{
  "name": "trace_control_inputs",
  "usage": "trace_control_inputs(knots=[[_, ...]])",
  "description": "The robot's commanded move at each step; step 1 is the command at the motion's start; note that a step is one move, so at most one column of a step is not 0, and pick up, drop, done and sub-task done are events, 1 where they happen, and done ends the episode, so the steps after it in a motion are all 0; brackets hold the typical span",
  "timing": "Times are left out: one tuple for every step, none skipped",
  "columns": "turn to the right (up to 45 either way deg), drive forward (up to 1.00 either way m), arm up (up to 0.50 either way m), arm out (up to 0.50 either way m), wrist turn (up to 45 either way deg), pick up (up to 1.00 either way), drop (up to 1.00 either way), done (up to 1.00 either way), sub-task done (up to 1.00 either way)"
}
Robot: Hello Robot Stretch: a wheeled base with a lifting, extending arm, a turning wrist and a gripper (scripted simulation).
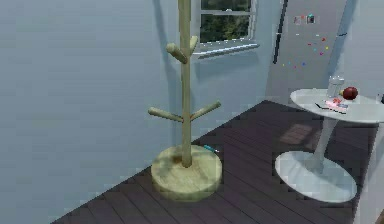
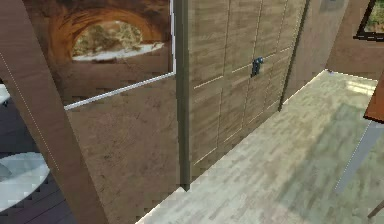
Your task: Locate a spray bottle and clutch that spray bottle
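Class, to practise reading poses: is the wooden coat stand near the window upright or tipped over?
Upright. The coat stand rises straight from its round base, which sits flat on the dark floor.

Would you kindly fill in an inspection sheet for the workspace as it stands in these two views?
Surface: dark plank floor; round white pedestal table at the forward view's right.
Job's things: small teal thing by the stand's base, too small to name.
Clutter: on the table a red round thing, a clear glass, a flat pink item.
Fingers: nothing seen.
Cables: nothing seen.
Surroundings: wooden peg stand, window, blue wall; in the arm side view a wooden door, framed picture, pale floor.
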Motion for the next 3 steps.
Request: trace_control_inputs(knots=[[-6.0, 0.0, 0.0, 0.0, 0.0, 0.0, 0.0, 0.0, 0.0], [0.0, 0.05, 0.0, 0.0, 0.0, 0.0, 0.0, 0.0, 0.0], [21.0, 0.0, 0.0, 0.0, 0.0, 0.0, 0.0, 0.0, 0.0]])
